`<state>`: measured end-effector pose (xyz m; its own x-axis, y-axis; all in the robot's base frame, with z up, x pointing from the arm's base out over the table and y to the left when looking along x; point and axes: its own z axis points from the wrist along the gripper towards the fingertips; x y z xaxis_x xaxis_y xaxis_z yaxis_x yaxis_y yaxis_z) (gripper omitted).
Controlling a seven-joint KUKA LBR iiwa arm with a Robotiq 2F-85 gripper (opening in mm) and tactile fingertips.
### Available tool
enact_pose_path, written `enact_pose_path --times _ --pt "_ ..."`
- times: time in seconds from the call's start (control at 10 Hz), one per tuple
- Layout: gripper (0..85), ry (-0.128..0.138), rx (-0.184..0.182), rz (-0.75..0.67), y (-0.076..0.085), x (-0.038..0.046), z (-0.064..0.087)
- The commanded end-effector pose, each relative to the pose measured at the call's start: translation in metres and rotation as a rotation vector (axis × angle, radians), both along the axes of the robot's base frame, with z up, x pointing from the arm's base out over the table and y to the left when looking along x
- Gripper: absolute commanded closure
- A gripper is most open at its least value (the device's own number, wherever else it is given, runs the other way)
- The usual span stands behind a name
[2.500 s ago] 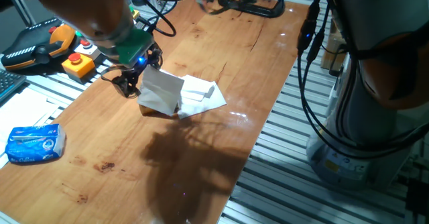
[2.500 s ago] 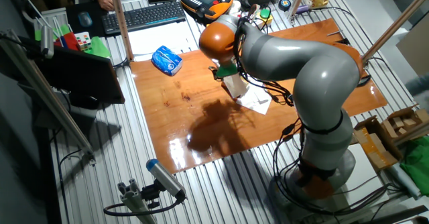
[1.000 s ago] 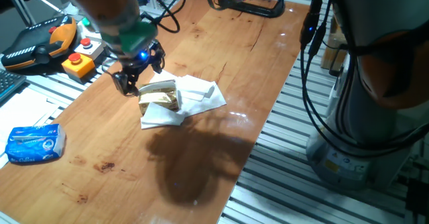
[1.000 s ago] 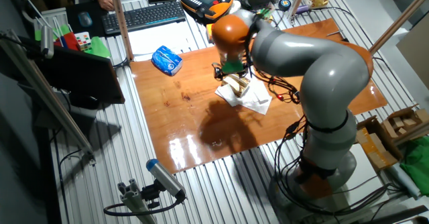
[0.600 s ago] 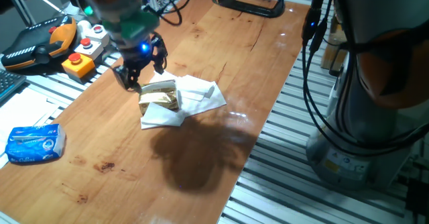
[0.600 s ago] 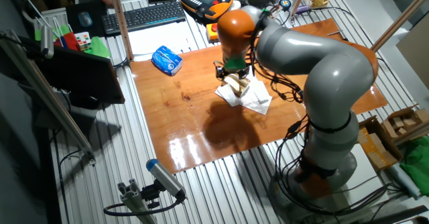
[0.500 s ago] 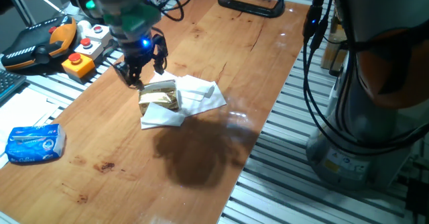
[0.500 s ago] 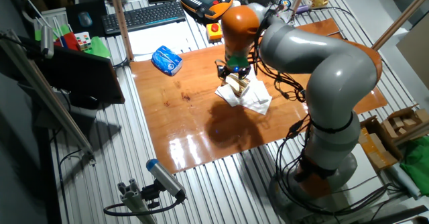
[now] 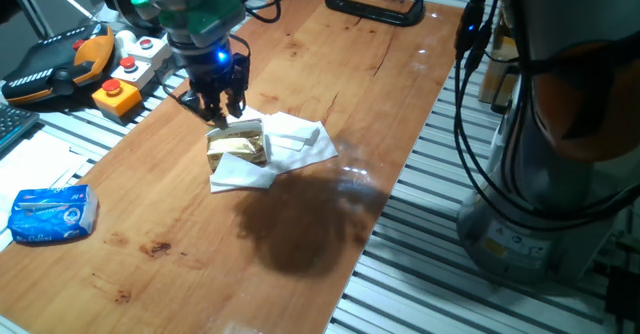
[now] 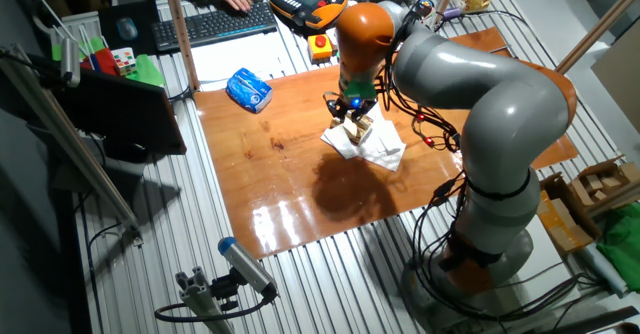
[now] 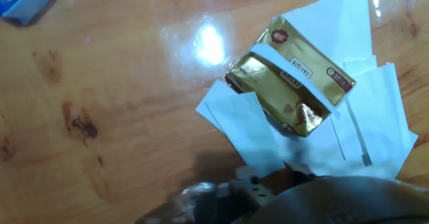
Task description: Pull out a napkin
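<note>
A shiny gold foil pack [image 9: 237, 144] lies on the wooden table with white napkin sheets around it. One creased napkin [image 9: 241, 175] lies spread at its near side, and more white sheets [image 9: 301, 138] lie on its right. My gripper [image 9: 220, 108] hovers well above the pack's far edge, half open and empty. In the other fixed view the gripper [image 10: 352, 115] is over the pack [image 10: 361, 127] and the napkins [image 10: 378, 151]. The hand view shows the pack [image 11: 292, 76] lying on the napkins [image 11: 245, 125].
A blue-and-white tissue packet [image 9: 50, 214] lies at the table's near left; it also shows in the other fixed view [image 10: 248, 89]. An orange pendant and red button box [image 9: 118, 94] sit past the left edge. A black clamp [image 9: 375, 6] lies at the far end.
The napkin that my gripper held up earlier now lies flat beside the pack. The gripper has let go, turned and shifted slightly toward the pack's far side.
</note>
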<state>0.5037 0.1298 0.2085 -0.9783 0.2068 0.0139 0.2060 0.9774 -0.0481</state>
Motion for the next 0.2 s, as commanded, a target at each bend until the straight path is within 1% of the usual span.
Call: enact_pose_path --times 0.0,0.1 --pt "84.3 0.007 0.003 0.001 0.0001 -0.0020 0.0018" --pt "84.3 0.013 0.007 0.000 0.0005 -0.0051 0.0033"
